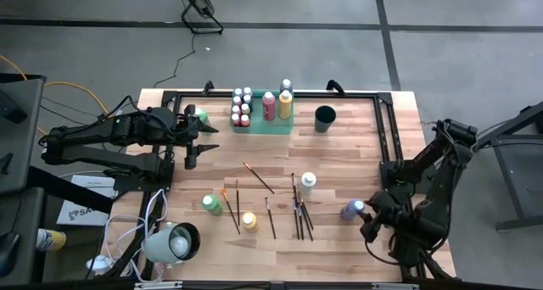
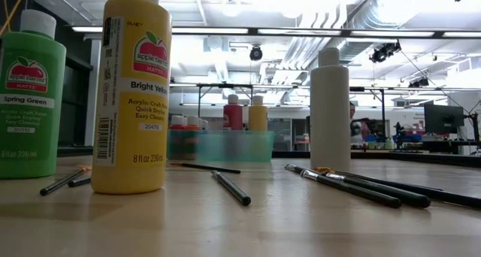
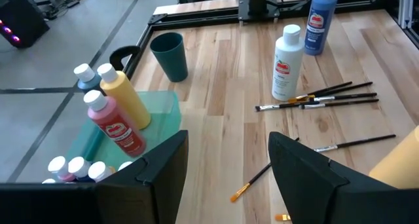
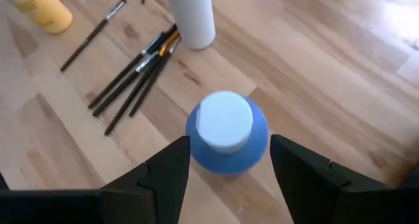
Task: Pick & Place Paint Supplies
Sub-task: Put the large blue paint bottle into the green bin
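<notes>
My right hand (image 4: 228,162) hangs directly above the blue bottle (image 4: 226,135) with the white cap, fingers spread to either side of it and grasping nothing, near the loose brushes (image 1: 299,212) and the white bottle (image 1: 307,182) on the counter (image 1: 356,146). My left hand (image 1: 198,146), likewise released and empty, sits beside the green tray (image 1: 273,123), which holds red and yellow bottles and a cluster of small white-capped ones. A green bottle (image 1: 210,203) and a yellow bottle (image 1: 249,220) stand on the near side of the counter among more brushes.
</notes>
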{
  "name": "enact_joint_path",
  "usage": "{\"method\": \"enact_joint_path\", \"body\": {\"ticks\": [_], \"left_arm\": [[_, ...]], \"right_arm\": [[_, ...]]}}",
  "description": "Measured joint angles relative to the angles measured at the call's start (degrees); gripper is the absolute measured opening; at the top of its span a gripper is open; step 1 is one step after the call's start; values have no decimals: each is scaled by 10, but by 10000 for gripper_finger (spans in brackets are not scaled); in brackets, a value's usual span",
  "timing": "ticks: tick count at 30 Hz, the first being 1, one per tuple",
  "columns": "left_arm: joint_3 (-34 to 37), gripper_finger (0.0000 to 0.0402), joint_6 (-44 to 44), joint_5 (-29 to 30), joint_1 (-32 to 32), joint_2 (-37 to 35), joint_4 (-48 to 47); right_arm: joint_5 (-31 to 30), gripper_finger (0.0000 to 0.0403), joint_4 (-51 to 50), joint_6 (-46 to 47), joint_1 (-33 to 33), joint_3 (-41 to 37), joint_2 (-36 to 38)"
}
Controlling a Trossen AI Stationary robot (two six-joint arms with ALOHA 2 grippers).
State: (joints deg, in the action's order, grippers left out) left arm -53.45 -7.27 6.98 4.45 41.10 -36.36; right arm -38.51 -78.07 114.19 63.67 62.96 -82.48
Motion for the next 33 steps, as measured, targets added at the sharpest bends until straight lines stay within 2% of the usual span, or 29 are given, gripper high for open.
{"method": "enact_joint_path", "body": {"ticks": [24,28,33], "left_arm": [[0,207,-1,2,0,0,0],[0,207,-1,2,0,0,0],[0,207,0,2,0,0,0]], "right_arm": [[-17,205,21,-15,-31,0,-36],[-31,191,25,-15,-39,0,-40],[-30,154,25,-18,-45,0,-41]]}}
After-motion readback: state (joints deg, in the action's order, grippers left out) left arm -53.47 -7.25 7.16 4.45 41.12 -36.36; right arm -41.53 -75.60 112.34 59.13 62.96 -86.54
